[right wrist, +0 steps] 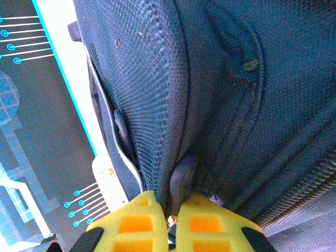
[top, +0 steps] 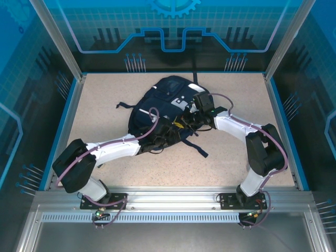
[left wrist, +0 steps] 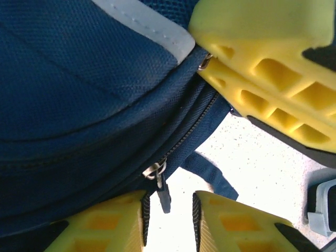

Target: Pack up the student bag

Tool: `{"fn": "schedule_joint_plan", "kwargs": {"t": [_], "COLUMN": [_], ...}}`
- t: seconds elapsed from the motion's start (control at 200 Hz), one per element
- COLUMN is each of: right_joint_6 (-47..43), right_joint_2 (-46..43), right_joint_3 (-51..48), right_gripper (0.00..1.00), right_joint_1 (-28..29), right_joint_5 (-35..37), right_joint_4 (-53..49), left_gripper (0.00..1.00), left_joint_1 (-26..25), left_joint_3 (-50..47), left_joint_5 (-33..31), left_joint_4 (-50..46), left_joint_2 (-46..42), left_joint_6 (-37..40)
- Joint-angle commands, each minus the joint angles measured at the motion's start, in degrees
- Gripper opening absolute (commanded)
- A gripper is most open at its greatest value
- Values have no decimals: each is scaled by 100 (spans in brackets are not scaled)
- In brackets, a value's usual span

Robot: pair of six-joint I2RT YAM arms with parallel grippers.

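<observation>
Seems late in packing: pinches a fold of the large navy-blue fabric backpack (top: 157, 100), lying centrally on the speckled table (top: 105, 121), in the pressed-together right gripper (right wrist: 172, 210), brackets its small metal zip pull (left wrist: 164, 200) with the narrowly spread left gripper (left wrist: 169, 223) (not yet touching), leaves zipping apparently undone.

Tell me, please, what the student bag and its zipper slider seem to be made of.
The student bag: navy woven fabric, matte, likely nylon or polyester, judging by its fine visible weave. The zipper slider: apparently metal, silvery and glinting.
</observation>
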Motion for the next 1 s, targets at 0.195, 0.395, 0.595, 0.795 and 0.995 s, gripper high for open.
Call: {"fn": "schedule_joint_plan", "kwargs": {"t": [0.195,0.395,0.595,0.795,0.995], "right_joint_6": [-122,-89,-80,-80,-82], "right_joint_2": [-35,-37,-53,-53,-75], "right_joint_3": [93,67,31,18,18], "right_gripper": [1,1,1,1,0], "right_joint_1": [49,60,82,92,96], "right_joint_5": [-122,-131,-137,-123,-76], "right_joint_4": [449,463,473,459,411], "left_gripper": [21,17,13,19,13], "left_joint_1": [-20,-15,-15,-16,-15], "left_joint_3": [-40,17,22,35,92], "left_joint_5": [-377,-352,-552,-709,-835], "left_joint_4": [148,329,243,124,45], "left_joint_2": [238,294,250,259,318], "left_joint_6": [-552,-708,-929,-1008,-1101]}}
